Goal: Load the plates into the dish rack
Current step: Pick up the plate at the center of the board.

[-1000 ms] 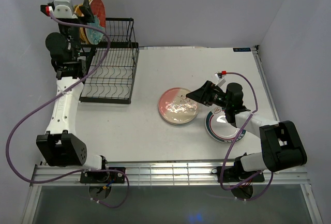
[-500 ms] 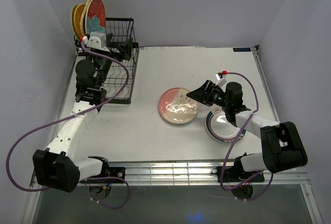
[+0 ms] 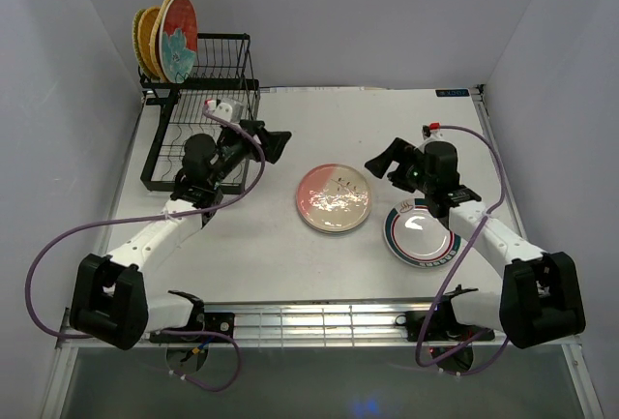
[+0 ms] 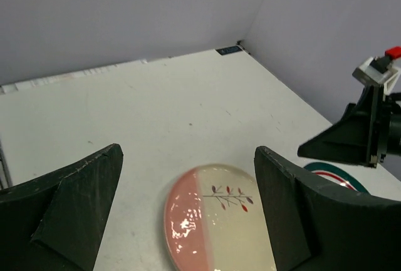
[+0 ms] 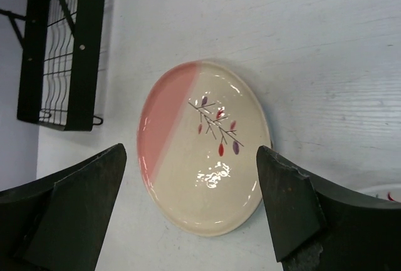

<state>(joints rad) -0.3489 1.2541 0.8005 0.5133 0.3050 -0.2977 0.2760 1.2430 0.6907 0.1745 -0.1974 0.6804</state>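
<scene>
Several plates (image 3: 166, 37) stand in the dish rack (image 3: 193, 163) at the counter's far left corner. The pink-and-white plate (image 3: 334, 197) lies flat mid-counter, and the green-rimmed plate (image 3: 418, 233) lies near the right edge. The left gripper (image 3: 275, 138) and right gripper (image 3: 379, 161) hover empty, jaws apart, flanking the pink-and-white plate. It looks to be next, and its flat rim likely needs a finger slipped beneath. Bare counter (image 3: 387, 114) surrounds it.

Glossy glazed pink-and-white plate (image 5: 203, 149), black wire dish rack (image 3: 198, 114), matt white table (image 3: 387, 129)
</scene>
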